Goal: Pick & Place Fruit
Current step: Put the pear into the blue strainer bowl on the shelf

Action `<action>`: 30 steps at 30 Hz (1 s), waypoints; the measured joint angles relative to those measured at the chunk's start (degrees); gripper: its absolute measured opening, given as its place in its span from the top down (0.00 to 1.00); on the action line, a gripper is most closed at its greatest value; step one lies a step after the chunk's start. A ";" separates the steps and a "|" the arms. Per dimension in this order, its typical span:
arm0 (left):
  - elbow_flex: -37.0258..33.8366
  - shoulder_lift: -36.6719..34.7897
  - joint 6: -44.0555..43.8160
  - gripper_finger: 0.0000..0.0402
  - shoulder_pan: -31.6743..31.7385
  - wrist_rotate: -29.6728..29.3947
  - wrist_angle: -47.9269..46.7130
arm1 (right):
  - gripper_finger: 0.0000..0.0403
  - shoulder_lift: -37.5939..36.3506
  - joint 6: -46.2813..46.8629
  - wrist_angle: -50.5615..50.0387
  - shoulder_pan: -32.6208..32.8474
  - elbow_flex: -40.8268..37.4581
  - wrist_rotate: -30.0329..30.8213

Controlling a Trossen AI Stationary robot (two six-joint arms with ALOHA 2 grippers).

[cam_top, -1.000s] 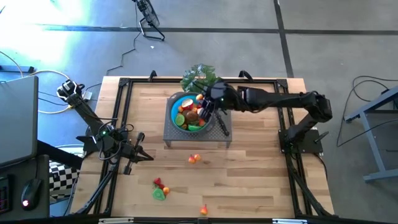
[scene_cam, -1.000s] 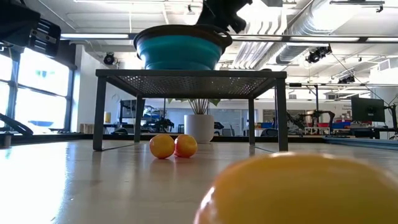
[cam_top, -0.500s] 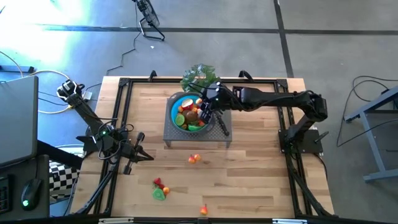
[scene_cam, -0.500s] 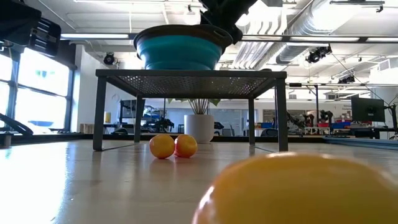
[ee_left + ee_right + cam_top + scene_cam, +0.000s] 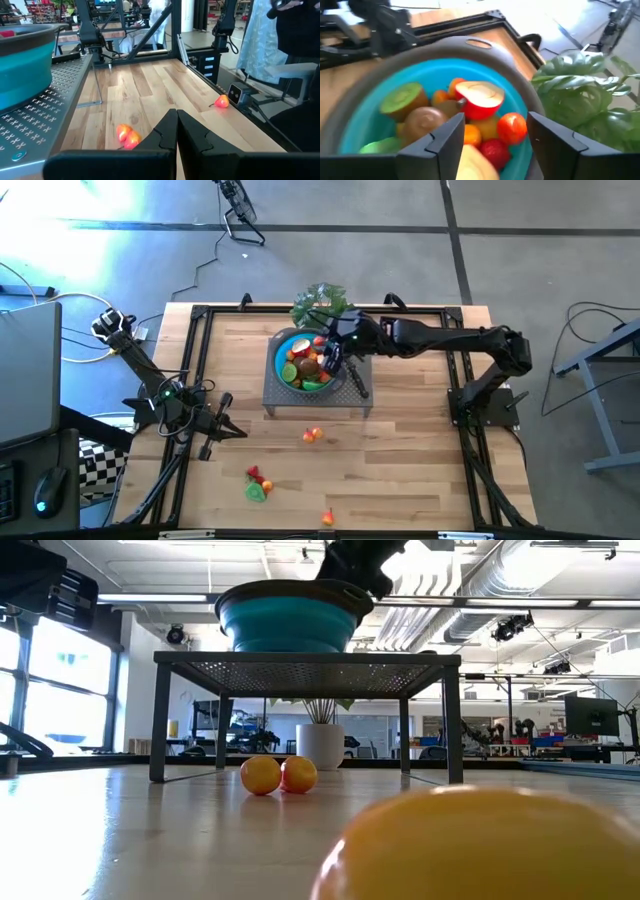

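Observation:
A blue bowl (image 5: 300, 361) stands on a grey perforated stand (image 5: 285, 402) and holds several toy fruits (image 5: 479, 98): a red apple slice, a kiwi half, a brown one and orange and red pieces. My right gripper (image 5: 336, 352) hovers open over the bowl's right rim, its fingers (image 5: 448, 138) apart above the fruit. More fruit lies on the table: an orange-red pair (image 5: 313, 435), red and green pieces (image 5: 258, 485) and a small orange one (image 5: 327, 518). My left gripper (image 5: 232, 430) waits shut near the table's left side, well above the wood.
A leafy green bunch (image 5: 320, 302) lies behind the bowl at the far edge. A black-handled knife (image 5: 356, 383) rests on the stand, right of the bowl. In the low view a yellow fruit (image 5: 470, 845) sits close to the camera. Black frame rails (image 5: 195, 360) border the table.
My right gripper dipped a little toward the bowl's rim and then rose slightly again, staying over the bowl. The fruit on the table has kept its place.

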 joint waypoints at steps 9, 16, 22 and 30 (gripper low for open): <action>0.00 -0.01 0.00 1.00 0.00 -0.58 0.04 | 0.62 -6.13 -0.04 -1.77 4.83 0.00 -13.69; 0.02 0.00 0.00 1.00 -0.01 -1.33 0.04 | 0.75 -7.83 -1.49 -7.85 12.92 0.00 -15.90; 0.04 -0.02 -0.16 1.00 0.00 -1.39 0.69 | 0.84 -6.72 0.20 -12.03 21.16 -0.12 -11.01; 0.09 -0.02 -0.19 1.00 0.00 -1.49 1.38 | 0.95 -6.55 4.05 -1.12 27.82 -9.84 -9.69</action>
